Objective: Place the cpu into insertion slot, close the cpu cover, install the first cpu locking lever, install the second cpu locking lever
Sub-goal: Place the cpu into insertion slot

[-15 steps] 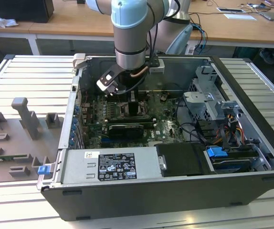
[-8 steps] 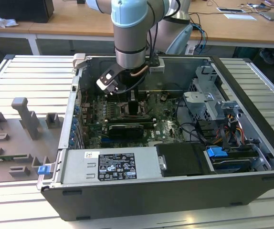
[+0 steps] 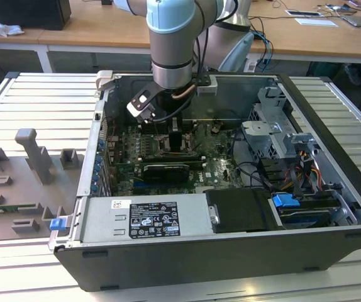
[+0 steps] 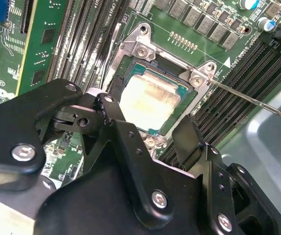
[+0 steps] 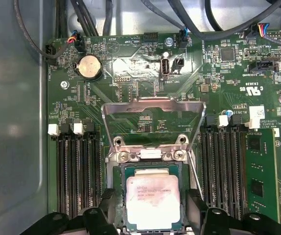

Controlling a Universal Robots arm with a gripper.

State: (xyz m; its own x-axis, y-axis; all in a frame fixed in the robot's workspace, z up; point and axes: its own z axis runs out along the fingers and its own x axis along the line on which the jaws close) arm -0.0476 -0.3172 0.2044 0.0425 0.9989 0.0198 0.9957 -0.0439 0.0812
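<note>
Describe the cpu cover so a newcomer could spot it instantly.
Inside the open computer case, find the green motherboard and the pale square cpu seated in its insertion slot. Hinged at that slot's edge is the cpu cover, swung open: the lone silvery metal frame with a cut-out middle, unlike the long black memory slots either side.

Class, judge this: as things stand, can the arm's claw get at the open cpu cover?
Probably yes: the cpu cover stands open just past the cpu, the open claw straddles that cpu, and nothing lies between.
</note>
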